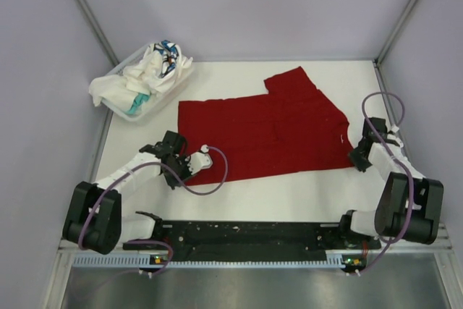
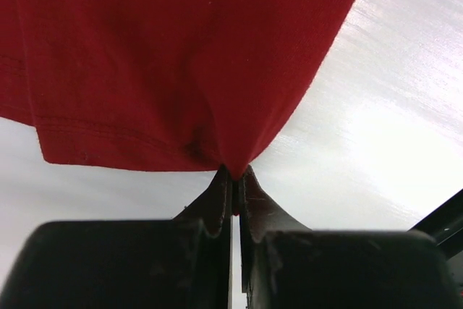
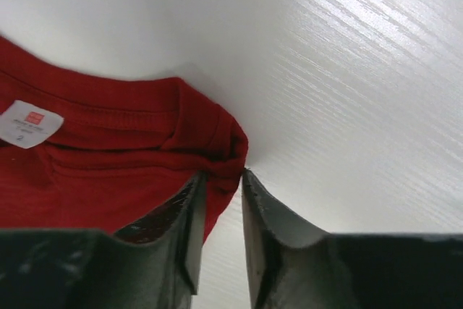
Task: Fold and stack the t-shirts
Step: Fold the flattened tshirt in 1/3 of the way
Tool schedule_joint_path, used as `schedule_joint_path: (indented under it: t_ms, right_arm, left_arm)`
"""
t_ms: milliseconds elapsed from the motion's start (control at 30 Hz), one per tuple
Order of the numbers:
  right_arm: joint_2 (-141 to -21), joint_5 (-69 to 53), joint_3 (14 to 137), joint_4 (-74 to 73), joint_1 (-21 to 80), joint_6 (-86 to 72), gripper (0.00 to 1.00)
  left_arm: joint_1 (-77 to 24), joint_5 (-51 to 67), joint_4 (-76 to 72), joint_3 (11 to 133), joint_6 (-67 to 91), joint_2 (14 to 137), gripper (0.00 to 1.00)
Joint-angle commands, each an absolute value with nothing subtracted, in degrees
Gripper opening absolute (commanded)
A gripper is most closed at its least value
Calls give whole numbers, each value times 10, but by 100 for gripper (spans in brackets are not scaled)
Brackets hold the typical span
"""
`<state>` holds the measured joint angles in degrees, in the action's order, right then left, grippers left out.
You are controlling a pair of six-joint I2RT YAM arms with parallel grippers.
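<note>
A red t-shirt point(image 1: 268, 132) lies spread flat on the white table, one sleeve pointing to the back. My left gripper point(image 1: 189, 166) is at its near left corner and is shut on the fabric; in the left wrist view the cloth point(image 2: 181, 56) hangs pinched between the closed jaws point(image 2: 233, 175). My right gripper point(image 1: 356, 155) is at the shirt's right edge. In the right wrist view its jaws point(image 3: 224, 175) are slightly open at a bunched fold by the collar point(image 3: 217, 142), next to the white neck label point(image 3: 29, 122).
A white basket point(image 1: 114, 79) with a heap of white and teal garments point(image 1: 148, 74) stands at the back left, one white piece hanging over its rim. The black rail point(image 1: 246, 235) with the arm bases runs along the near edge. Grey walls close in both sides.
</note>
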<state>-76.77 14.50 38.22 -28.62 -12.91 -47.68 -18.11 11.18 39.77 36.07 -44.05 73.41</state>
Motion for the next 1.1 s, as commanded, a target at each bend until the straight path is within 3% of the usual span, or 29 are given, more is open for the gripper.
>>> schedule_joint_path:
  t_ms: [0, 67, 167, 333, 467, 533, 600, 633, 867, 1067]
  right_arm:
    - [-695, 141, 378, -286, -138, -472, 32]
    - [-654, 141, 373, -288, -138, -469, 47]
    - [-613, 131, 361, -279, -137, -472, 61]
    - [-680, 83, 360, -206, -138, -473, 66]
    - [-797, 72, 402, -220, -136, -473, 54]
    - [-837, 76, 411, -226, -139, -479, 35]
    - [-854, 82, 412, -238, -146, -479, 8]
    - [-853, 88, 410, -249, -153, -482, 3]
    - [-667, 107, 322, -307, -241, -546, 0]
    - [-482, 182, 310, -429, -257, -571, 0]
  left_arm:
    - [-180, 97, 370, 331, -444, 723, 0]
    - [-180, 99, 374, 333, -441, 706, 0]
    - [-180, 106, 383, 340, -437, 693, 0]
    - [-180, 109, 393, 352, -433, 692, 0]
    - [-180, 103, 403, 352, -436, 687, 0]
    - [-179, 95, 413, 350, -441, 686, 0]
    - [-178, 88, 424, 348, -450, 683, 0]
    - [-179, 86, 432, 349, -455, 680, 0]
    - [-179, 152, 524, 363, -507, 657, 0]
    - [-183, 202, 624, 382, -562, 634, 0]
